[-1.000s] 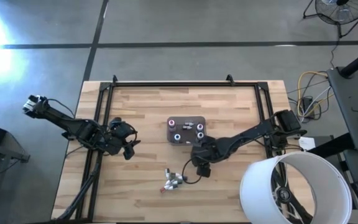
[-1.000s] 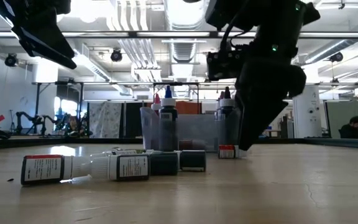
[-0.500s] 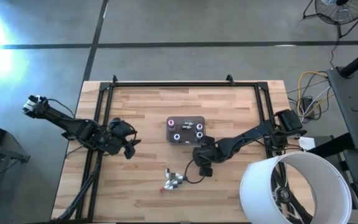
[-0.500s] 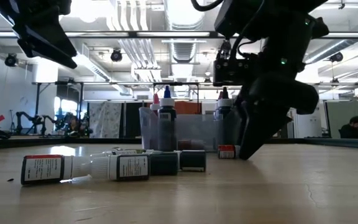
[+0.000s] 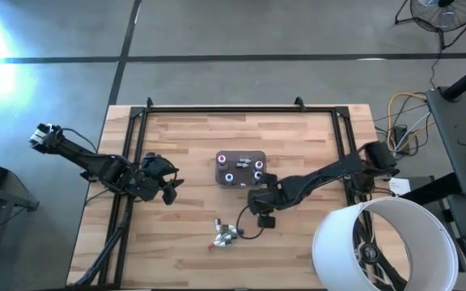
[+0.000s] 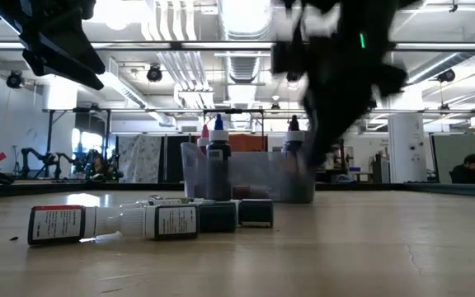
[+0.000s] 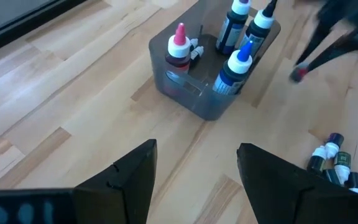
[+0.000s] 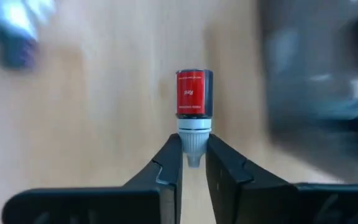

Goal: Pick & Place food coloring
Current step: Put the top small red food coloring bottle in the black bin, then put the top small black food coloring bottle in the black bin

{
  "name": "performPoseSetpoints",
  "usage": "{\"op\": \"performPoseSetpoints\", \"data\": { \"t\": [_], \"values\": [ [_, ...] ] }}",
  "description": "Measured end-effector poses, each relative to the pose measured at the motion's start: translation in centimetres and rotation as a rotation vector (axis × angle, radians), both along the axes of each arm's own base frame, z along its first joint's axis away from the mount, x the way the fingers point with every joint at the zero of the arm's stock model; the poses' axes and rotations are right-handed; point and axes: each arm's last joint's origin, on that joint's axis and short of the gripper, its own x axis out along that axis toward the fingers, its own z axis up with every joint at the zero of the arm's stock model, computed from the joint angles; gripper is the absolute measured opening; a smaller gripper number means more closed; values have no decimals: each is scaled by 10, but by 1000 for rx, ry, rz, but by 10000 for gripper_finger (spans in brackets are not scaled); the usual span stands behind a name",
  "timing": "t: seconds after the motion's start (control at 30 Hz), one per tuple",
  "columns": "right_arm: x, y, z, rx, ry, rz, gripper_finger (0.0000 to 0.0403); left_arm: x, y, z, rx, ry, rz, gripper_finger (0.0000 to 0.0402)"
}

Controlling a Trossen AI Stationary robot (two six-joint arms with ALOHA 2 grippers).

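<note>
The small grey tray (image 5: 242, 170) sits near the middle of the wooden desk (image 5: 192, 145) and serves as the landmark here. Several food coloring bottles stand upright inside it; the left wrist view shows a pink-capped bottle (image 7: 179, 50) at one corner, a blue-capped bottle (image 7: 234, 68) beside it, and two more white-tipped dark bottles (image 7: 235, 25) toward the tray's far side.

The right tool (image 8: 191, 163) is pinched narrow on the white nozzle of a red-labelled bottle (image 8: 194, 99), which juts out beyond its fingertips (image 8: 171, 163). In the high view this right tool (image 5: 262, 212) sits just beside the tray's corner nearest the right arm, on the side toward the desk's front edge. In the low view the right arm is a dark blur above and in front of the tray (image 6: 246, 175).

A loose cluster of bottles (image 5: 226, 234) lies on its side on the desk, well on the front side of the tray; the low view shows them as a row of lying bottles (image 6: 147, 221) with white labels and white caps.

The left tool (image 5: 167, 187) hovers over the desk well to the left of the tray, its two fingers (image 7: 126, 177) spread wide with nothing between them.
</note>
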Motion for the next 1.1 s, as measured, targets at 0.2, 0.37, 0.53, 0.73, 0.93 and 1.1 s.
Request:
{"op": "performPoseSetpoints", "data": {
  "t": [0.2, 0.37, 0.53, 0.73, 0.93, 1.1],
  "values": [
    [3, -16, 88, -35, -200, -187, 37, 0, 0, -1, 15, 5, 0, 200],
    [13, -84, 94, 137, -204, -447, 92, 1, 0, -1, 16, 3, 1, 200],
    [23, -121, 82, 281, -155, -466, 190, 2, -1, -3, 17, 11, 4, 200],
    [7, -89, 90, 248, -53, -365, 269, 12, -8, -13, 6, 64, -93, 200],
    [-5, -10, 90, 279, -1, -224, 283, 40, -31, -41, 92, -28, -637, 200],
    [-15, 30, 86, 296, -5, -335, 274, 60, -44, -59, 230, -59, -869, 200]
  ]
}}
